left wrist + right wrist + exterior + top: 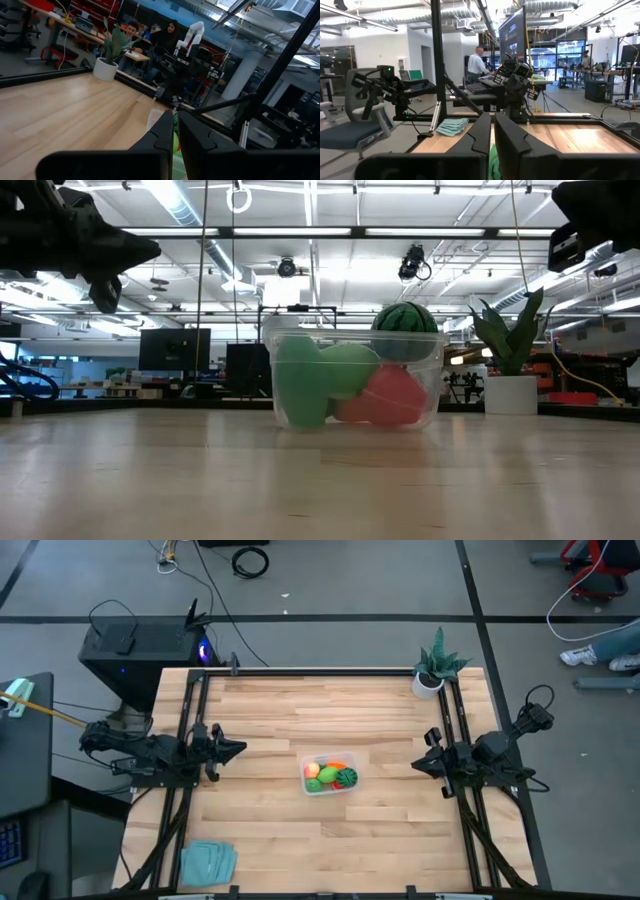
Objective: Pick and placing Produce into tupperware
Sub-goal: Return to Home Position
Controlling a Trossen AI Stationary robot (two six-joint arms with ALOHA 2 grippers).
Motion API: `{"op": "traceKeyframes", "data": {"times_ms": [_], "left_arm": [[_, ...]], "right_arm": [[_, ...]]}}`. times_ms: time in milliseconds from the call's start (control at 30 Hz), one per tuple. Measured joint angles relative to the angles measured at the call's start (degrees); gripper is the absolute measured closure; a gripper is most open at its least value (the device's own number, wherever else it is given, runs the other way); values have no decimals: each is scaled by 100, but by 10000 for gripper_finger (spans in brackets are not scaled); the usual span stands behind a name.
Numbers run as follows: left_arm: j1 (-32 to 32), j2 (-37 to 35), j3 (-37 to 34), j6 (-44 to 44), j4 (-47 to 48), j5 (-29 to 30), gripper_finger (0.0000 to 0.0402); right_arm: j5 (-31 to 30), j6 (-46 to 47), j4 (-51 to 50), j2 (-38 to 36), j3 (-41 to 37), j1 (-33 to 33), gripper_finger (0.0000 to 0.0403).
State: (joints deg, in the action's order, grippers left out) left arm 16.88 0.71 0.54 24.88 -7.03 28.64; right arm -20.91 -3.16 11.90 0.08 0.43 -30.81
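Wooden table, butcher-block top, dark rails along both sides. Left arm parked over the left rail, left gripper pointing inward above bare wood, well apart from the container; fingers pressed nearly together with only a thin slit between, holding nothing. Right arm parked over the right rail, right gripper facing inward likewise, fingers drawn together the same way, empty. Tupperware sits upright near the table's middle, between the two grippers, touched by neither. Potted plant at the far right corner. Folded teal cloth near the front left corner. Produce all inside the tupperware, none loose on the wood: dark green striped ball on the right-arm side, riding on top and above the rim in the low view; green piece central, second green piece beside it; orange carrot toward the far wall; peach ball on the left-arm side; red piece low against the wall.
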Motion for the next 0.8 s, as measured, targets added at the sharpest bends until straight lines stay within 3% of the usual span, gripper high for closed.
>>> {"op": "traceKeyframes", "data": {"times_ms": [467, 800], "left_arm": [[0, 0, -2, -4, 2, 0, 361], [0, 0, -2, -4, 2, 0, 376]], "right_arm": [[0, 0, -3, 1, 2, 0, 374], [0, 0, -4, 2, 4, 0, 374]]}}
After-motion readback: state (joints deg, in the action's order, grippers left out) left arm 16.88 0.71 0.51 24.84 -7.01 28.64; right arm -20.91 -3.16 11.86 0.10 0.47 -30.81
